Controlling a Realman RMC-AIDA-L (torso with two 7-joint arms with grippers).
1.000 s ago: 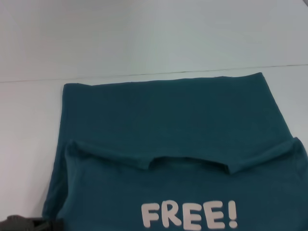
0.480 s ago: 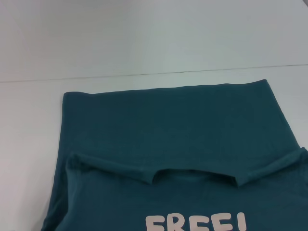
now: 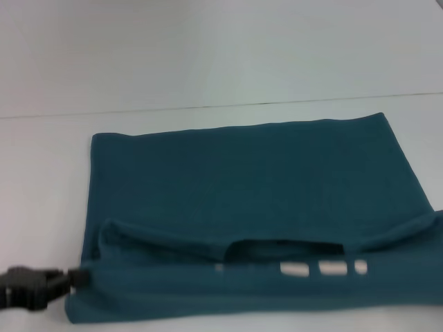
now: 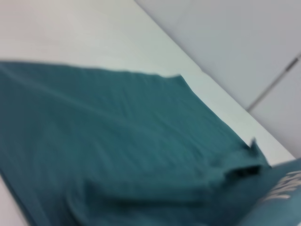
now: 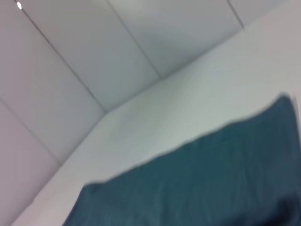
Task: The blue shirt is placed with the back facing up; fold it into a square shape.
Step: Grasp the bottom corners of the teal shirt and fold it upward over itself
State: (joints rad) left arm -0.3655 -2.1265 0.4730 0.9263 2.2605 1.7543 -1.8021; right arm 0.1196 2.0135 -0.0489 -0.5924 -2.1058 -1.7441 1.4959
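The shirt (image 3: pixel 242 180) lies spread on a white table (image 3: pixel 41 180) in front of me, dark teal, its far edge running straight across near the line where the table meets a pale wall (image 3: pixel 208 48); the near part of the cloth is doubled over toward the far side, so a folded band runs across the front of the head view, with the collar opening (image 3: pixel 284 245) showing as a dark slot in the middle and a row of white letter tops (image 3: pixel 322 268) just below it; my left gripper (image 3: pixel 66 279) sits at the near left corner of the shirt, black, raised a little above the table, its tip touching the edge of the folded band; I cannot tell whether my fingers are closed on the cloth or merely beside it; my right gripper does not show in the head view; the left wrist view looks along the teal cloth (image 4: pixel 117 155), where a folded sleeve hem (image 4: pixel 242 170) stands up a little and a scrap of white lettering (image 4: pixel 284 186) shows beside it; the right wrist view shows the shirt's flat far portion (image 5: pixel 211 179) on the white table with grey wall panels (image 5: pixel 94 56) beyond.
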